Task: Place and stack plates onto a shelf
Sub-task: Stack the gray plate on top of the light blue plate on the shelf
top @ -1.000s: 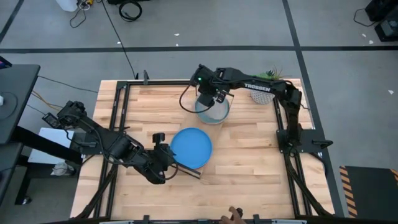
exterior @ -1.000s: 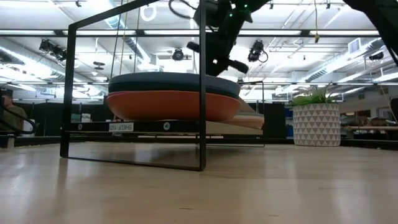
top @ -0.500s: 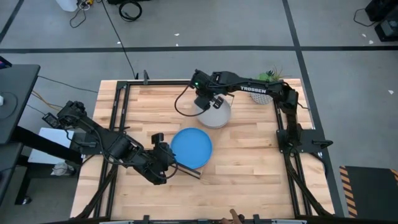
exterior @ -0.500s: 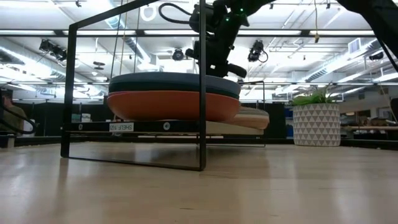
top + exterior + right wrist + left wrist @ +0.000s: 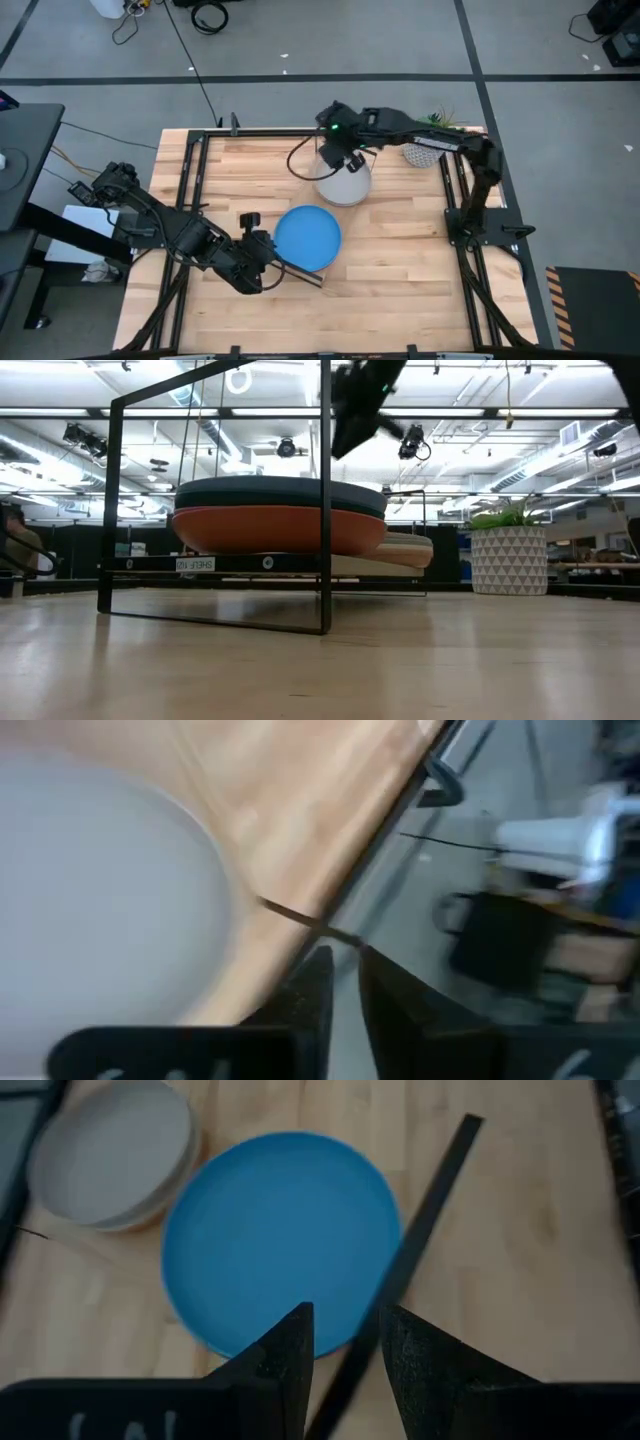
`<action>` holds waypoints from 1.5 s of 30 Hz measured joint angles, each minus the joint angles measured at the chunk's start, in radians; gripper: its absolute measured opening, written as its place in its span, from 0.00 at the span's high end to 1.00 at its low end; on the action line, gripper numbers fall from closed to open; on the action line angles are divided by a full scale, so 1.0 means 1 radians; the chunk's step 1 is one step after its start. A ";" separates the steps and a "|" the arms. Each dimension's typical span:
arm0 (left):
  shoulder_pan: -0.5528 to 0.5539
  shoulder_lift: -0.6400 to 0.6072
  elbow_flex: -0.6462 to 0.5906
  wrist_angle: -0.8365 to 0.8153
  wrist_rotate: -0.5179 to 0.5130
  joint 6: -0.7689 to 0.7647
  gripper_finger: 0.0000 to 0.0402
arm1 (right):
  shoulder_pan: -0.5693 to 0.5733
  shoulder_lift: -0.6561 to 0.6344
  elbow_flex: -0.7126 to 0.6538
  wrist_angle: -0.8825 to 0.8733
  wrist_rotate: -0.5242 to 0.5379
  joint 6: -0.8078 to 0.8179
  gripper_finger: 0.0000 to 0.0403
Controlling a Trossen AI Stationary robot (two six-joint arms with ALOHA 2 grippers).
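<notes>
Plates sit stacked on the shelf (image 5: 312,274): bright blue plate (image 5: 307,237) at centre, grey plate (image 5: 343,184) toward 1 o'clock. Right gripper (image 5: 333,153) hovers beside the grey plate, nearly closed, empty. Left gripper (image 5: 262,247), at the blue plate's 9 o'clock, is narrowly parted, empty.

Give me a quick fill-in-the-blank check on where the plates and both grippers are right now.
1. The round bright blue plate tops the stack nearer the ____ gripper.
2. In the low view, the dark teal plate lies directly on the ____ plate.
3. The right gripper hovers at the rim of the ____ plate.

Missing words: left; orange; grey
</notes>
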 joint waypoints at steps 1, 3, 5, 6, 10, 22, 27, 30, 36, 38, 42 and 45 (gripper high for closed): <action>0.000 0.000 0.000 -0.003 -0.013 0.012 0.69 | -0.005 -0.022 0.000 -0.031 -0.039 0.067 0.88; 0.000 0.000 0.000 -0.003 -0.036 0.052 0.69 | -0.016 -0.067 0.000 -0.082 -0.109 0.209 0.93; -0.003 0.000 0.000 -0.004 -0.059 0.097 0.69 | -0.034 -0.100 0.000 -0.137 -0.179 0.338 0.97; -0.003 0.000 0.000 -0.004 -0.077 0.125 0.69 | -0.044 -0.111 0.000 -0.158 -0.212 0.396 0.98; 0.002 0.000 0.000 -0.003 -0.192 0.227 0.69 | -0.067 -0.133 0.000 -0.220 -0.306 0.599 0.97; 0.113 -0.003 0.000 -0.011 -0.187 0.434 0.69 | -0.019 -0.198 -0.390 0.222 -0.374 0.852 0.98; 0.133 -0.005 0.000 -0.009 -0.151 0.481 0.69 | 0.025 -0.253 -0.593 0.369 -0.299 0.914 0.98; 0.140 -0.005 -0.006 0.012 -0.148 0.520 0.69 | 0.060 -0.309 -0.692 0.438 -0.256 0.956 0.98; 0.200 -0.058 -0.153 0.260 -0.058 0.685 0.69 | 0.142 -0.449 -0.848 0.565 -0.238 1.062 0.98; 0.233 -0.092 -0.211 0.329 -0.032 0.734 0.69 | 0.177 -0.489 -0.889 0.600 -0.217 1.083 0.98; 0.338 -0.169 -0.294 0.492 0.093 0.799 0.69 | 0.248 -0.545 -0.934 0.643 -0.158 1.121 0.98; 0.441 -0.207 -0.346 0.607 0.214 0.806 0.69 | 0.309 -0.558 -0.962 0.677 -0.120 1.141 0.98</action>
